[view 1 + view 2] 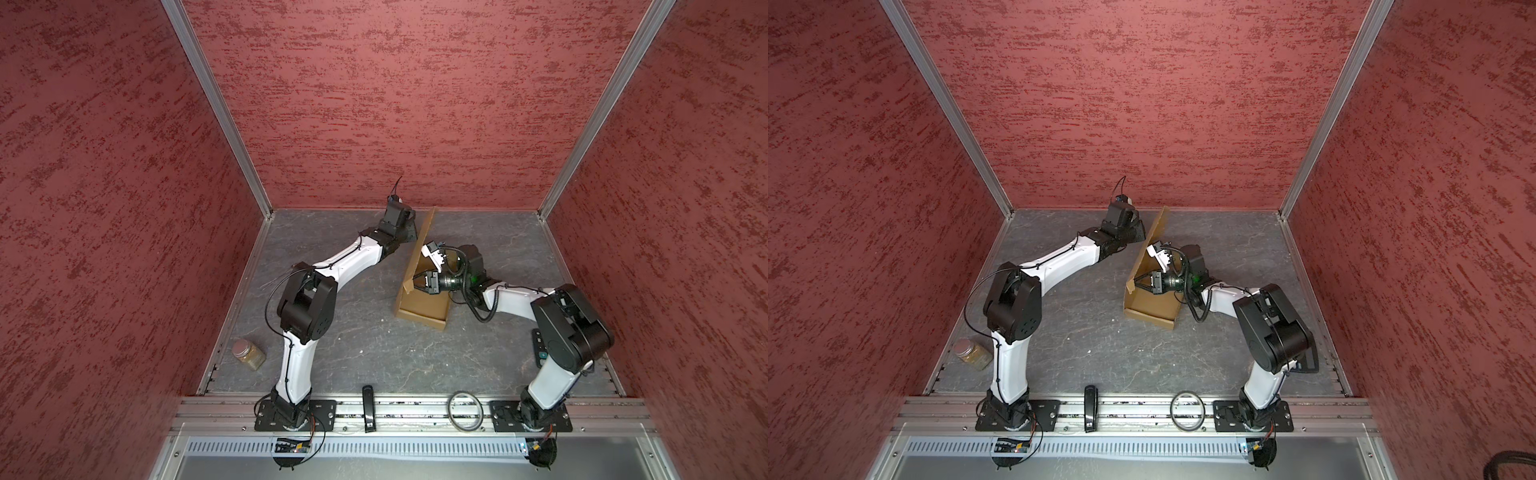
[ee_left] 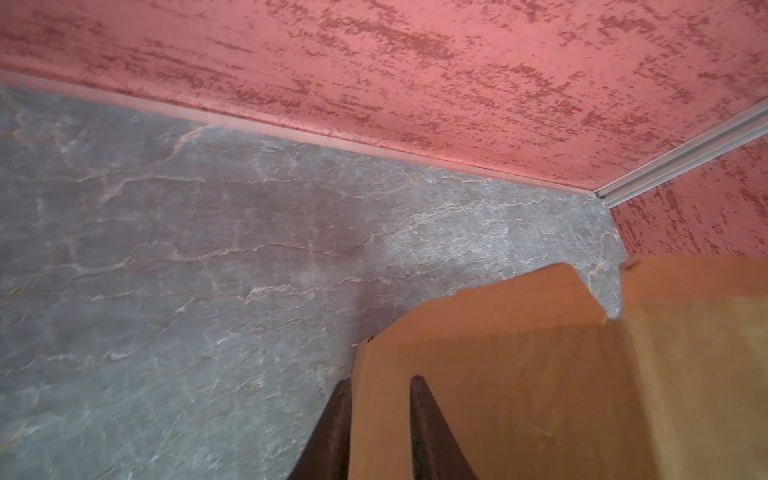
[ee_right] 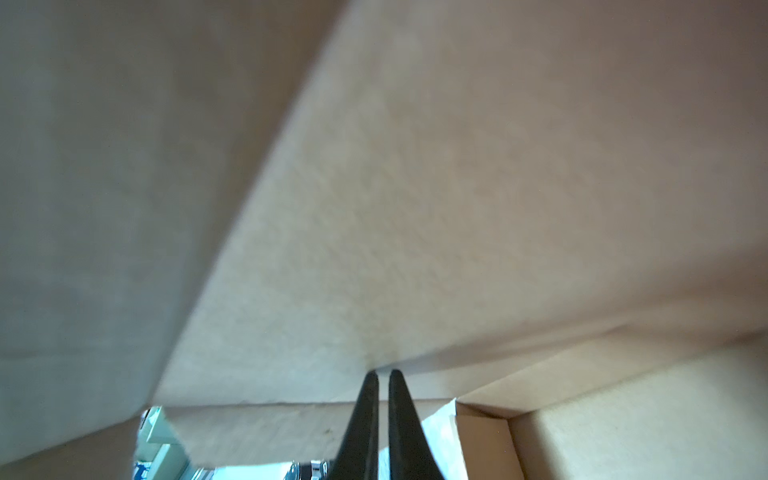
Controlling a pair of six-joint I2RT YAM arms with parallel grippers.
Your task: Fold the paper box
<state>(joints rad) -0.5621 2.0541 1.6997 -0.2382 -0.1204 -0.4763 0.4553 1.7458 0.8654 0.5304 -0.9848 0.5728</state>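
While the paper box (image 1: 424, 309) sits half formed on the grey stone-patterned table (image 1: 353, 357), just right of centre in both top views, both arms have reached in to it. Its base lies flat with a low wall (image 1: 419, 321) raised along the edge nearest the bottom of the frame, and a tall panel (image 1: 417, 259) stands up along its left side, slanting towards the red back wall (image 1: 395, 104). The left gripper (image 1: 410, 232) comes in from the left of the frame and meets the far part of that panel. In the left wrist view its two dark fingers (image 2: 432, 436) stand apart at the panel's edge, and this gripper is starting to open. The right gripper (image 1: 415, 283) comes in from the right of the frame, well above the base, and points at the inner face of the panel beside a small flap (image 1: 408, 287) at the panel's near end. In the right wrist view its fingers (image 3: 368, 415) are drawn together with only a sliver between them, so it is closed, with its tips touching the cardboard at a crease. A lidded jar (image 1: 248, 353) stands at the lower left of the table, well apart from the box. A black device (image 1: 368, 409) and a metal ring (image 1: 465, 410) lie on the rail (image 1: 415, 409) between the two arm bases at the bottom of the frame
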